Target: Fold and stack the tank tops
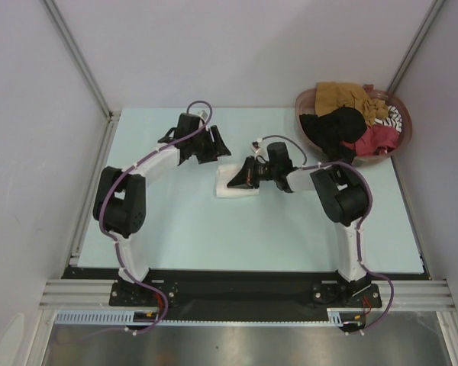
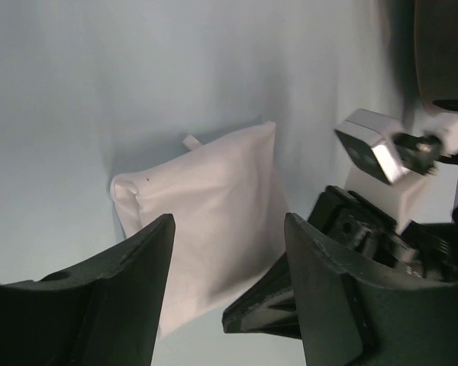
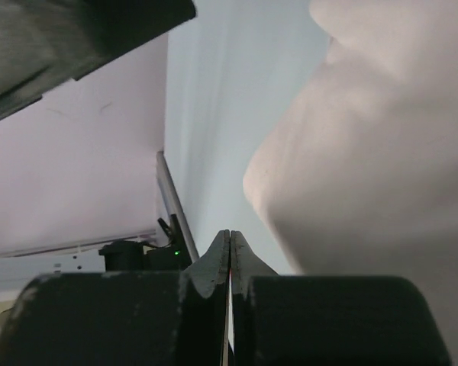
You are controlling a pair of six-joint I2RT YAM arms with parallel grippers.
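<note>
A white tank top (image 1: 238, 192) lies folded into a small rectangle at the middle of the table; the left wrist view shows it (image 2: 214, 213) as a neat pad. My right gripper (image 1: 231, 183) rests low over it, jaws shut (image 3: 230, 236) with nothing seen between them, and the white cloth (image 3: 366, 152) bulges just to its right. Beyond the pad's far edge my left gripper (image 1: 219, 145) hovers open (image 2: 229, 252) and holds nothing. More tank tops, mustard (image 1: 347, 95), black (image 1: 332, 126), red (image 1: 378, 139) and striped (image 1: 393, 117), are heaped in the basket.
The round reddish-brown basket (image 1: 300, 107) stands at the table's back right corner. Grey walls with metal posts close in the back and sides. In the left wrist view the right arm's wrist camera (image 2: 374, 149) is close on the right.
</note>
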